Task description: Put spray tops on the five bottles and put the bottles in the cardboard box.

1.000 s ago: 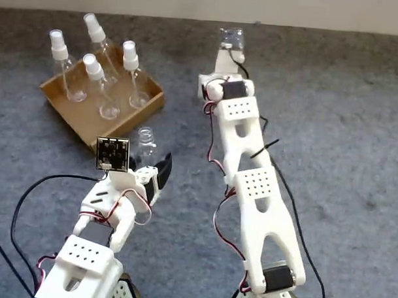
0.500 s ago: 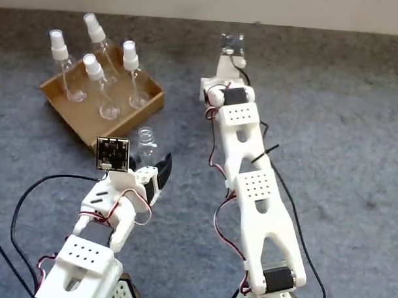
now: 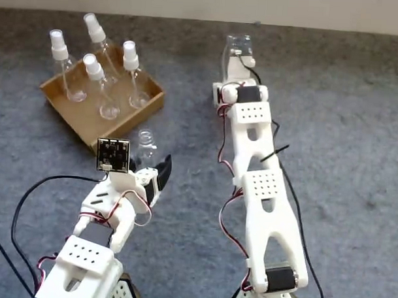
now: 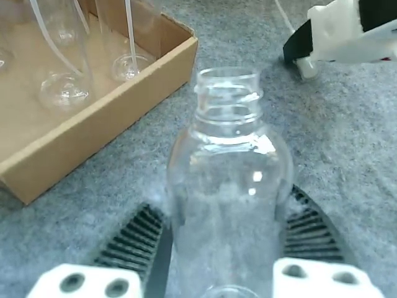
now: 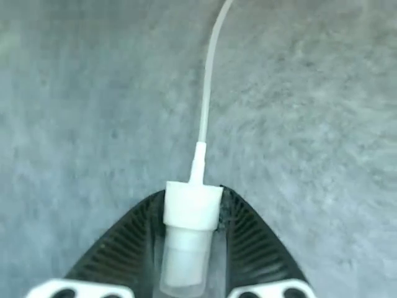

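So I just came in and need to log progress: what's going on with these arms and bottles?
The left gripper holds an uncapped bottle upright beside the cardboard box, where four capped bottles already stand. The right gripper grips a spray top, its tube sticking out ahead, apart from that bottle, so the fifth top is not yet on.

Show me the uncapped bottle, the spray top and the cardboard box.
uncapped bottle (image 4: 228, 155), left wrist view, its clear body.
spray top (image 5: 191, 214), right wrist view, its white collar.
cardboard box (image 4: 105, 121), left wrist view, outer wall.

Grey carpet across the table, pale wall behind.
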Robot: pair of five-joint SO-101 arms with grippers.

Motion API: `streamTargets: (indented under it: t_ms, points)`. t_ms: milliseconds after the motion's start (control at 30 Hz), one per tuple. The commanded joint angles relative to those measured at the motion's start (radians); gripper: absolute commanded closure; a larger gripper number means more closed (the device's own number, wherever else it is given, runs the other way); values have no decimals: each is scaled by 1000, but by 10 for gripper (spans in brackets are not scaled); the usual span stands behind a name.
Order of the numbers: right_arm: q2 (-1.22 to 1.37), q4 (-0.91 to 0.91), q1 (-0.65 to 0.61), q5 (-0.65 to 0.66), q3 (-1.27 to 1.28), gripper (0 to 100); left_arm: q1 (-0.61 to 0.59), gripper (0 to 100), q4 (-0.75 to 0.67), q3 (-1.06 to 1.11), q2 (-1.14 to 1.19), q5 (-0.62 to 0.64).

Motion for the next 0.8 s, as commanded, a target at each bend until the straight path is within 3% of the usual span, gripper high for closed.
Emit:
streamTargets:
  t_ms: [0, 467, 767]
  points:
    - [-51, 143, 24, 112, -84, 993, -8, 919, -23, -10, -27, 6]
    - [-366, 493, 28, 238, -84, 993, -8, 919, -23, -8, -27, 6]
    - [-595, 503, 116, 233, -84, 993, -7, 919, -23, -5, -27, 6]
